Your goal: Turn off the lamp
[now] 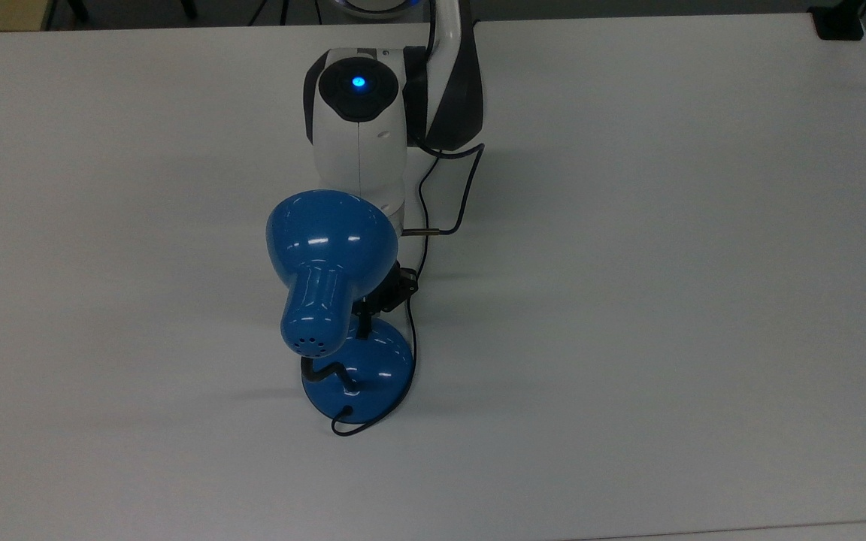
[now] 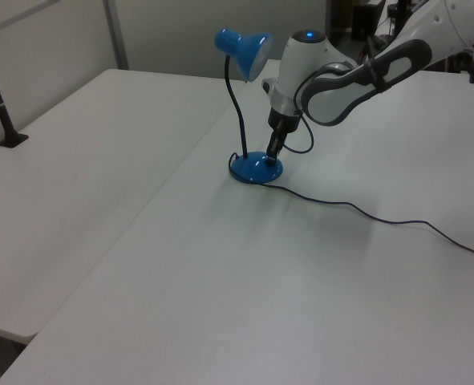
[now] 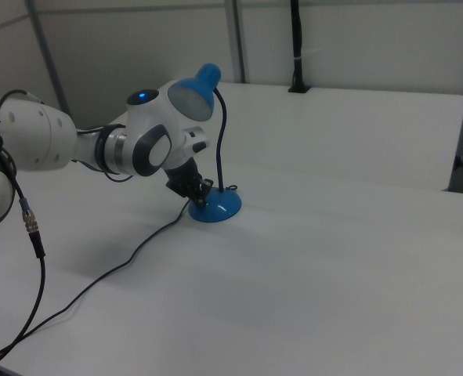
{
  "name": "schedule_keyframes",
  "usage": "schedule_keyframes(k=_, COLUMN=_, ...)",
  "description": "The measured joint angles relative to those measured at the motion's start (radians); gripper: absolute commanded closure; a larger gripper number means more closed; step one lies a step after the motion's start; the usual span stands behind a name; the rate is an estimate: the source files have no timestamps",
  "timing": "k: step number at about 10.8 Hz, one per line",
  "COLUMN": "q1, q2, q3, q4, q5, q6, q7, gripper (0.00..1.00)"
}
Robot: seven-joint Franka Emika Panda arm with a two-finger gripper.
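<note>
The blue lamp stands mid-table, its bell shade tipped toward the arm and giving no light. Its shade and round base appear in the left view, joined by a black bendy neck. My gripper points down with its tip touching the top of the base, fingers shut together with nothing held. In the top view the shade hides most of the gripper. In the right view the gripper meets the left side of the base.
The lamp's thin black cord trails across the white table. The arm's own cable loops beside the wrist. A black clamped post stands at the left view's far left table edge. A seam between tables runs past the lamp.
</note>
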Motion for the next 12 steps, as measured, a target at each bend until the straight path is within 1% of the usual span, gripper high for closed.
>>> schedule_keyframes(k=2, q1=0.0, q2=-0.012, q3=0.0, q4=-0.025, q5=-0.001, q6=0.0, q7=0.0, gripper=1.0)
schedule_keyframes(k=3, q1=0.0, q2=-0.03, q3=0.001, q4=-0.054, q5=-0.001, q6=-0.001, q7=0.0, gripper=1.0)
schedule_keyframes(k=4, q1=-0.002, q2=-0.066, q3=0.003, q4=-0.082, q5=-0.001, q6=-0.045, q7=0.002, gripper=0.99)
schedule_keyframes(k=5, q1=-0.009, q2=-0.126, q3=0.006, q4=-0.09, q5=0.0, q6=-0.167, q7=0.018, gripper=0.92)
schedule_keyframes(k=6, q1=-0.018, q2=-0.208, q3=0.01, q4=-0.09, q5=0.0, q6=-0.319, q7=0.023, gripper=0.43)
schedule_keyframes(k=7, q1=-0.028, q2=-0.302, q3=0.015, q4=-0.09, q5=0.0, q6=-0.467, q7=0.024, gripper=0.0)
schedule_keyframes(k=9, q1=-0.051, q2=-0.47, q3=0.018, q4=-0.089, q5=-0.001, q6=-0.719, q7=0.024, gripper=0.0)
schedule_keyframes(k=10, q1=-0.064, q2=-0.527, q3=0.018, q4=-0.089, q5=-0.002, q6=-0.801, q7=0.024, gripper=0.0)
schedule_keyframes(k=11, q1=-0.074, q2=-0.562, q3=0.018, q4=-0.087, q5=-0.006, q6=-0.847, q7=0.028, gripper=0.0)
schedule_keyframes(k=12, q1=-0.08, q2=-0.577, q3=0.017, q4=-0.081, q5=-0.013, q6=-0.862, q7=0.044, gripper=0.0)
